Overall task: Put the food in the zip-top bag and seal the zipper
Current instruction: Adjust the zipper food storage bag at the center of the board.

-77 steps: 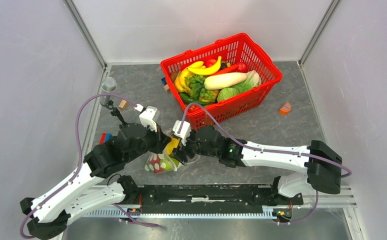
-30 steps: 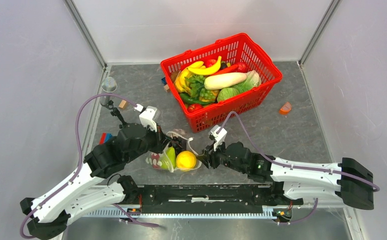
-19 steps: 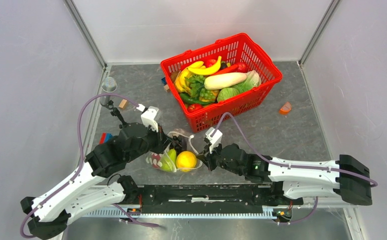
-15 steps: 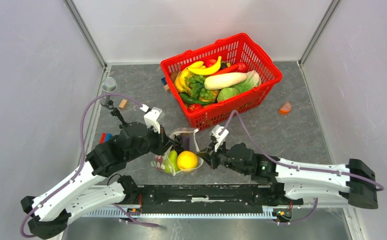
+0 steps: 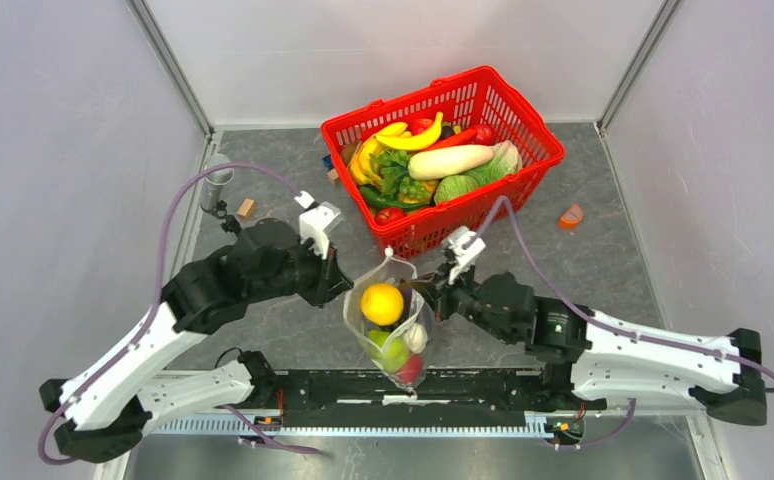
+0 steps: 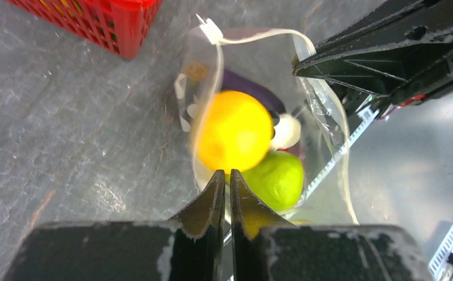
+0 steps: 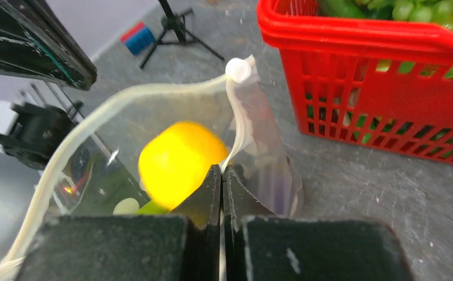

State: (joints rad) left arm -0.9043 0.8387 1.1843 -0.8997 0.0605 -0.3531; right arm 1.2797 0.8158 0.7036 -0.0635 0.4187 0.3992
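Clear plastic, creased and glaring, hid part of what sat lowest in the zip-top bag [image 5: 388, 325]: at its near end, over the black rail [image 5: 483, 385] by the arm bases, most of the red fruit [image 5: 409, 370] showed beside the green pear [image 5: 391, 350], but a dark purple shape behind them in the left wrist view could not be made out. The white bulb [image 5: 418, 335] peeped out beside the pear, and the yellow citrus [image 5: 381, 303] sat uppermost, just inside the mouth. The bag's printed dots barely showed. It hung between the two arms with its mouth gaping toward the basket, and the whitish zipper [image 6: 253, 37] ran round the open rim, unsealed. The left gripper [image 6: 223, 174] had its fingers pressed together on one side of that rim, and the right gripper [image 7: 221, 168] was likewise pinched on the opposite side. Just beyond the mouth stood the red basket [image 5: 523, 185], heaped with more toy produce, and the small orange wedge [image 5: 570, 216] lay well apart on the grey table [image 5: 613, 270]
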